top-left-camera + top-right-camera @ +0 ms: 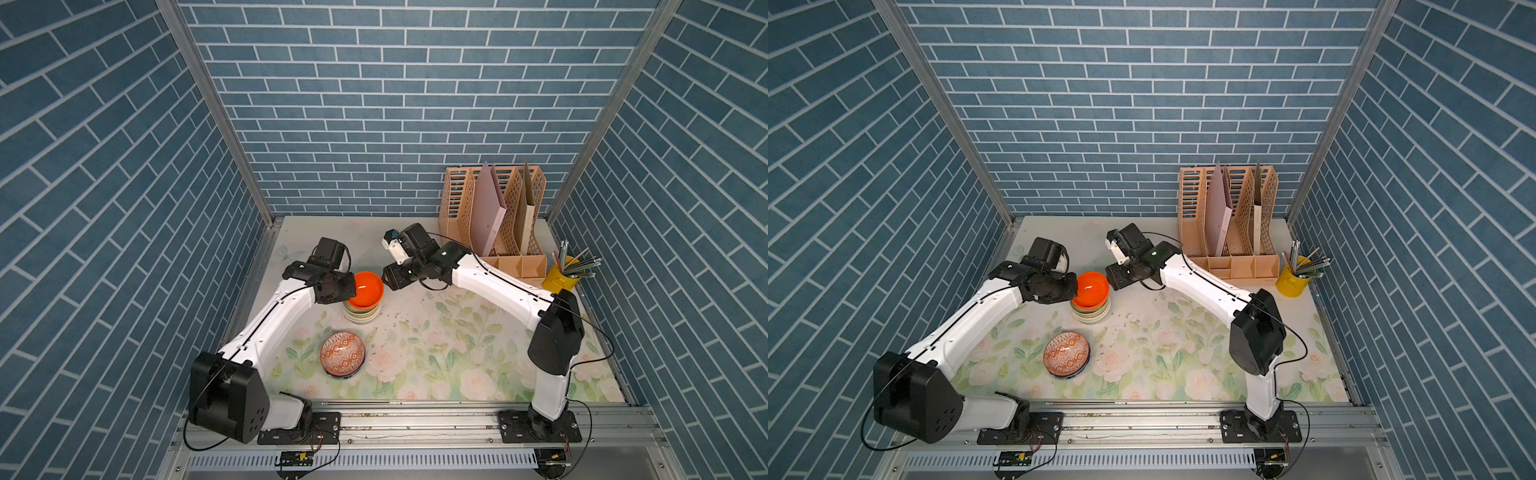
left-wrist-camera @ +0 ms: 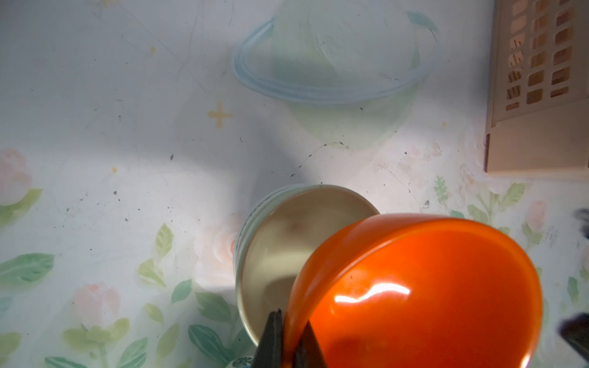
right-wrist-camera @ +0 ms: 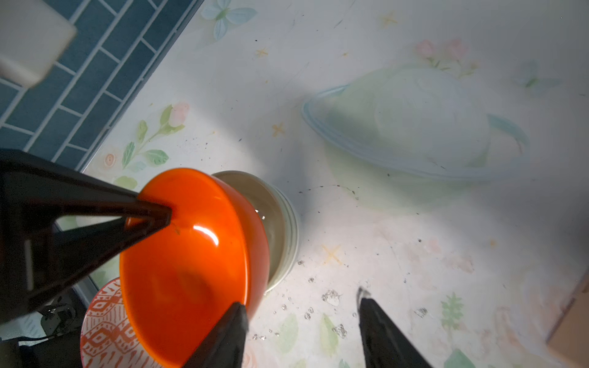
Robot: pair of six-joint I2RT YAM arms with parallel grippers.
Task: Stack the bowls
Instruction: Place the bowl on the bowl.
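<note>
- Rim of the orange bowl (image 1: 368,286) was pinched tight in the left jaws. My left wrist view showed both tips closed on that rim.
- The orange bowl (image 3: 191,255) hung tilted over the stack (image 1: 360,316) of cream and pale bowls, on the left-centre of the worktop (image 1: 457,353). I couldn't tell whether it touched the top bowl.
- The right jaws stood apart with only worktop showing between them, just beside the orange bowl on the side away from the left jaws. One finger (image 3: 223,334) overlapped the bowl's edge in my right wrist view, and I couldn't tell if it touched.
- The patterned bowl (image 1: 343,353) sat nearer my end, apart from the stack, on another bowl whose dark edge showed beneath it.
- The file rack (image 1: 490,208) and pencil cup (image 1: 561,280) stood at the back right, well apart from the bowls.
</note>
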